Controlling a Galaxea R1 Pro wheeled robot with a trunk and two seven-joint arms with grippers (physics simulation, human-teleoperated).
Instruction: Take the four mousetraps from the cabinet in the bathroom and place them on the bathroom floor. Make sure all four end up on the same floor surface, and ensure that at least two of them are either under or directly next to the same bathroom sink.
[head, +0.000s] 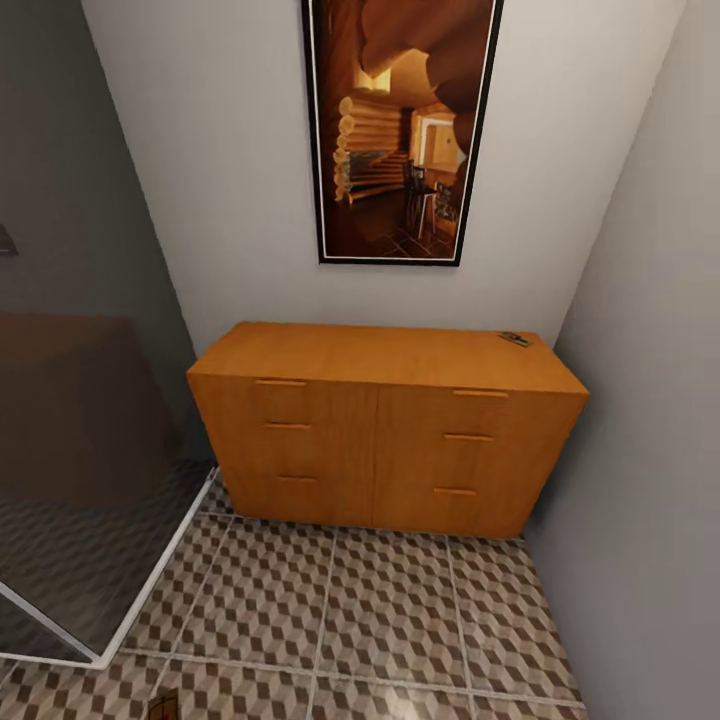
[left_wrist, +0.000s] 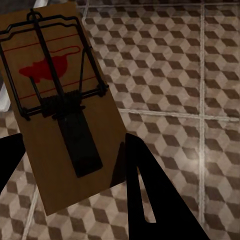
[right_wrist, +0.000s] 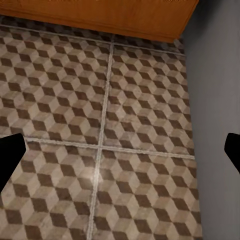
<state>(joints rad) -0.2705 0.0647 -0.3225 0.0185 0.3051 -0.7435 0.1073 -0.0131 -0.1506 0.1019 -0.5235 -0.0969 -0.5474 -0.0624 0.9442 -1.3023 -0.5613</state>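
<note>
Left gripper (left_wrist: 70, 170) fingers (left_wrist: 150, 195) clamped on something flat; right gripper (right_wrist: 120, 150) fingers spread wide.

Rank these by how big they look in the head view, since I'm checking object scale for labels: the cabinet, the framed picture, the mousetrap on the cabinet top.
1. The cabinet, widest and largest.
2. The framed picture, cut off at the top edge.
3. The mousetrap, a tiny dark speck at the cabinet's right rear corner.

Illumination is soft and even, with no single source evident. A faint glare spot is noted on the bathroom floor (right_wrist: 95, 175) in the right wrist view. Shade is seen beside the cabinet (head: 380, 440) at the right wall. Rendering is slightly soft throughout; gripper fingers (left_wrist: 150, 200) appear as unlit black shapes.
</note>
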